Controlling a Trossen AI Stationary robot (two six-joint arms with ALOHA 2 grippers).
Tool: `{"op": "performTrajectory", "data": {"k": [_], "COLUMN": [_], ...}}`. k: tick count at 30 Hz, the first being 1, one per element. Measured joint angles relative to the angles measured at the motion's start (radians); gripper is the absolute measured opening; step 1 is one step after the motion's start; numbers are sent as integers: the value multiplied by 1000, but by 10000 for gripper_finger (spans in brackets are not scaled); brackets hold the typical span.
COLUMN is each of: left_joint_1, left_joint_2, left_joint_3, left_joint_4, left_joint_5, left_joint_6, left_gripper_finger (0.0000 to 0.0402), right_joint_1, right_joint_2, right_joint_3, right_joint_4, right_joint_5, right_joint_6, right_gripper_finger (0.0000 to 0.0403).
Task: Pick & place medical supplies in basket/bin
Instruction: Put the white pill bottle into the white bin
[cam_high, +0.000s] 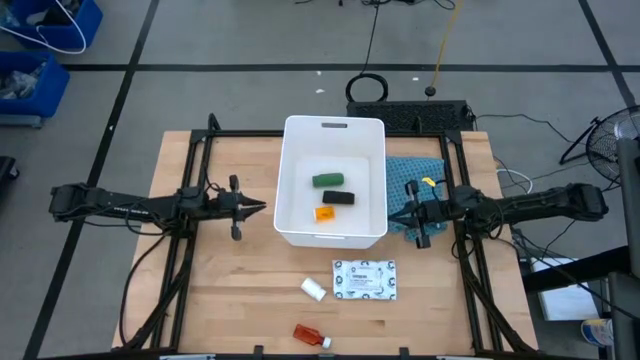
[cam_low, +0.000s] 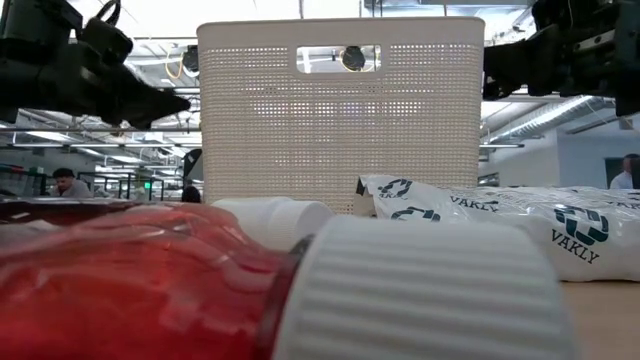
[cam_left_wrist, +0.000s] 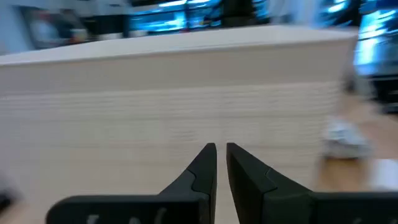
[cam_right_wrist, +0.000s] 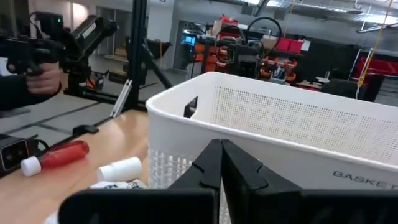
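A: White plastic fills the middle: the basket (cam_high: 335, 180) stands on the table (cam_high: 220, 300), and the green oblong (cam_high: 328, 180), the black oblong (cam_high: 337, 198) and the orange vial (cam_high: 325, 213) lie inside it.

B: What lies outside it?

A: The flat white printed packet (cam_high: 364, 279), the small white cylinder (cam_high: 313, 289) just beside it, and the red bottle with white cap (cam_high: 312, 336) near the table's front edge. In the low view the bottle sits so close to the camera that it blurs and hides much of the table.

B: The grippers?

A: The left gripper (cam_high: 258, 207) hangs just outside the basket's left wall, fingers (cam_left_wrist: 205, 165) nearly together with a thin gap, holding nothing. The right gripper (cam_high: 395, 211) sits at the basket's right wall over the teal-blue cloth (cam_high: 420, 172), fingers (cam_right_wrist: 214, 163) pressed together, empty.

B: Anything hard to make out?

A: The left wrist view is smeared; the basket's wall fills most of it, with a pale blur beside it. The arm covers part of the cloth. A person's hand (cam_right_wrist: 43, 78) shows beyond the table in the right wrist view, holding something dark I cannot identify.
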Motion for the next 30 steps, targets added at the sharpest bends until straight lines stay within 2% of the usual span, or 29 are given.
{"op": "performTrajectory", "data": {"k": [3,4,11,14,19,23,27,30], "left_joint_1": [-36,-66,-366,-495,-640,-684,-706,-699], "left_joint_2": [0,0,50,155,412,633,812,908], "left_joint_3": [22,33,192,280,481,677,872,1004], "left_joint_4": [-34,-53,-160,-162,-198,-387,-562,-736], "left_joint_5": [144,153,-121,-236,-574,-618,-708,-661], "left_joint_6": [18,31,42,44,30,25,-19,-85], "left_gripper_finger": [42,42,42,42,42,42,42,43], "right_joint_1": [0,0,0,0,0,0,0,0], "right_joint_2": [0,-2,-24,-32,-31,-31,-31,-32], "right_joint_3": [0,0,0,0,0,0,1,1], "right_joint_4": [9,9,18,14,7,-5,-15,-14], "right_joint_5": [0,0,1,2,2,2,2,2], "right_joint_6": [22,25,25,25,44,47,47,47], "right_gripper_finger": [0,0,0,0,0,0,0,0]}}
